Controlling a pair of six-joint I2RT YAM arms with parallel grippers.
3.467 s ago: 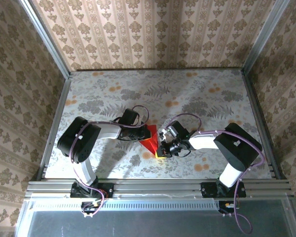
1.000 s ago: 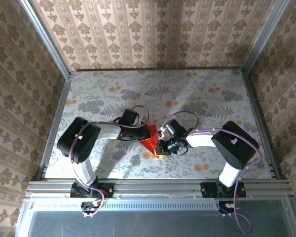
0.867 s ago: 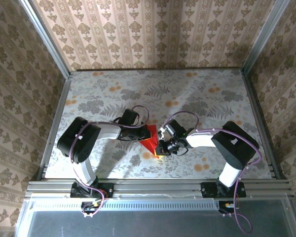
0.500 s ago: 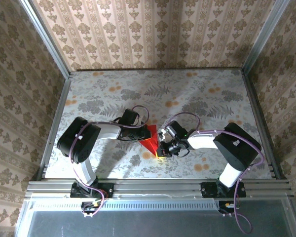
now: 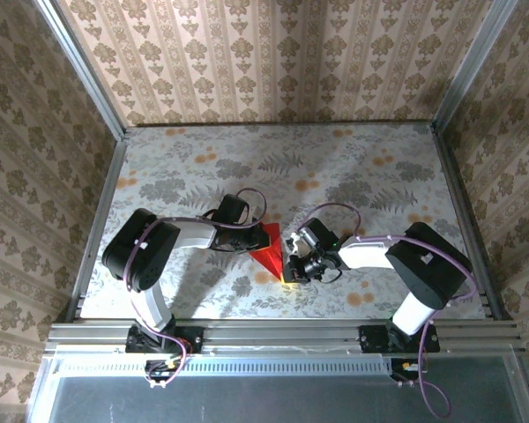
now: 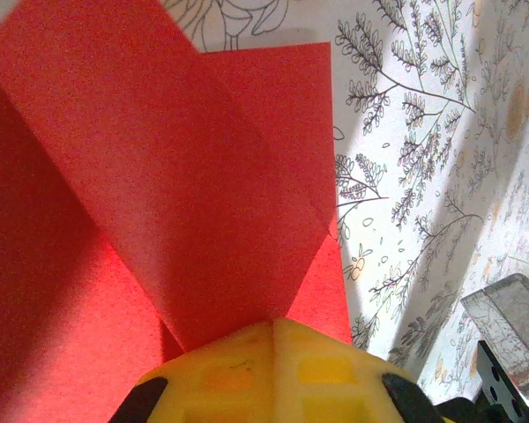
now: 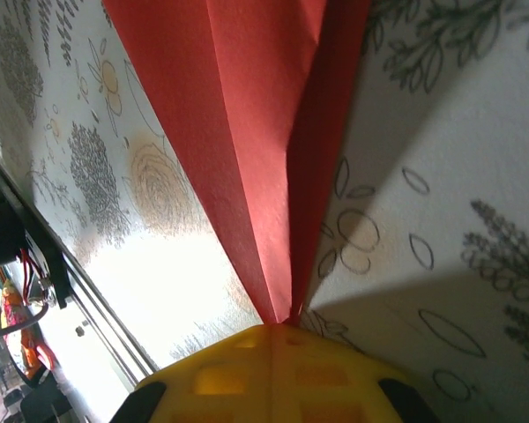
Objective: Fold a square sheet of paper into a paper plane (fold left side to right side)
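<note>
The red sheet of paper [image 5: 269, 252] lies folded into a pointed wedge at the middle of the table, between both arms. My left gripper [image 5: 253, 240] is at its left edge. In the left wrist view its yellow fingertips [image 6: 238, 370] are shut, with a raised flap of the red paper [image 6: 159, 176] running into their tip. My right gripper [image 5: 289, 266] is at the paper's near right corner. In the right wrist view its jaws are shut on the narrow end of the red paper [image 7: 247, 132], whose creased layers meet at the yellow fingertips [image 7: 317, 374].
The table [image 5: 379, 176] has a grey floral cover and is walled on three sides with patterned paper. A metal rail [image 5: 282, 333] runs along the near edge by the arm bases. Open surface lies behind and to both sides of the paper.
The right arm has shifted slightly to the right, its gripper staying on the paper's corner. The left arm and the paper look unmoved.
</note>
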